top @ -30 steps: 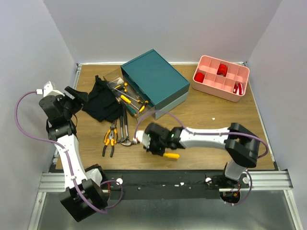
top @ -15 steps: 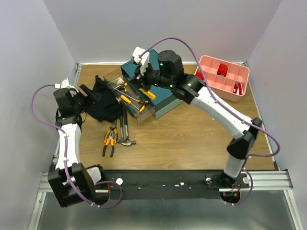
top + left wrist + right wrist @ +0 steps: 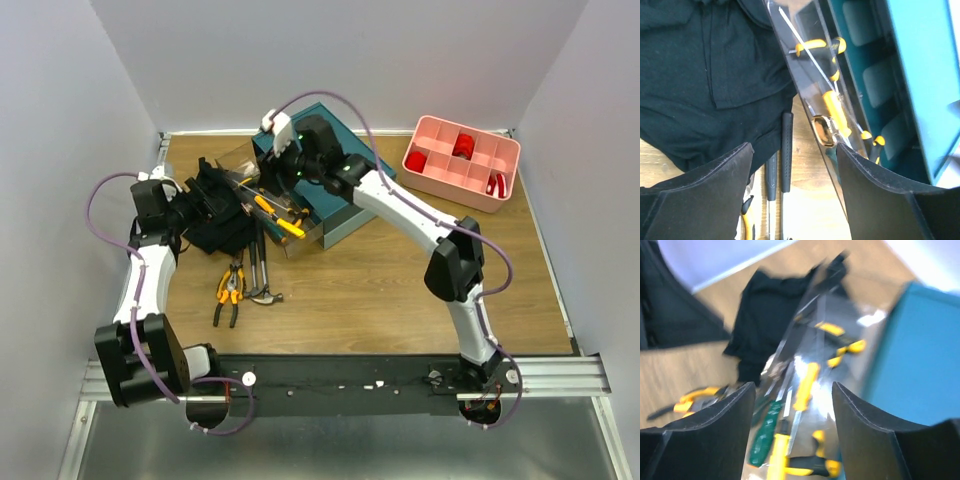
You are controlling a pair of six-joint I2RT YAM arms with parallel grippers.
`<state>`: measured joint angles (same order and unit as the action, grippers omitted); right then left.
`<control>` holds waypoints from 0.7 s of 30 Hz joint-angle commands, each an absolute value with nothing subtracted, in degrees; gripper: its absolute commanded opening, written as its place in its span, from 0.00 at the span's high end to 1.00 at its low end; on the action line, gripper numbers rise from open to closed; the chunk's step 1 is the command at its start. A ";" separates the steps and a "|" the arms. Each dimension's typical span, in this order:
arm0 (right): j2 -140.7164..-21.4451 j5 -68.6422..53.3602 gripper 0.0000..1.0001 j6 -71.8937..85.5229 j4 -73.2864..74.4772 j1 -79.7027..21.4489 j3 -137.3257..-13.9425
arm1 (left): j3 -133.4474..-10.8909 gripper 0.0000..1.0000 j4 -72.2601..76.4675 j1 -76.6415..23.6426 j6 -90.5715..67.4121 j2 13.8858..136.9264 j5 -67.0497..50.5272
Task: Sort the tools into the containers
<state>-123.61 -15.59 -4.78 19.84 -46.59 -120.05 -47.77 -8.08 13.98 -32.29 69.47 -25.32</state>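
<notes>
Lying in the pulled-out drawer [image 3: 268,208] of the teal box [image 3: 335,160] are several yellow-handled screwdrivers [image 3: 806,380] and one green-handled screwdriver [image 3: 765,436], all roughly lengthwise along it. Two kinds of tool are not yet sorted. The pliers [image 3: 230,288] and the two hammers [image 3: 262,270] lie side by side on the table [image 3: 400,280], just in front of the drawer's open end, the hammer handles ending at the edge of the black cloth [image 3: 215,225].

The right gripper [image 3: 791,390] hangs above the drawer with its fingers spread wide and nothing between them. The step in hand therefore looks like letting a screwdriver go into the drawer.

To do that well, the tool should be laid parallel to the other screwdrivers so it settles flat.

The left gripper [image 3: 792,150] hovers over the cloth beside the drawer, also wide and empty. It would do best to go on and push the drawer shut. A pink tray [image 3: 452,192] sits well apart at the far right.
</notes>
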 commanded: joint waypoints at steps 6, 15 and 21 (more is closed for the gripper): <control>-112.76 -10.81 0.93 -8.34 15.64 -36.48 -113.39 | -49.30 0.62 -0.36 11.25 -29.18 79.62 -30.58; -114.70 -11.16 0.99 -15.03 18.37 -32.78 -101.79 | -57.56 1.00 5.62 8.27 -29.88 91.66 -34.98; -117.06 -12.13 0.99 -17.49 20.56 -32.43 -98.97 | -66.00 1.00 5.28 2.65 -29.97 99.22 -37.00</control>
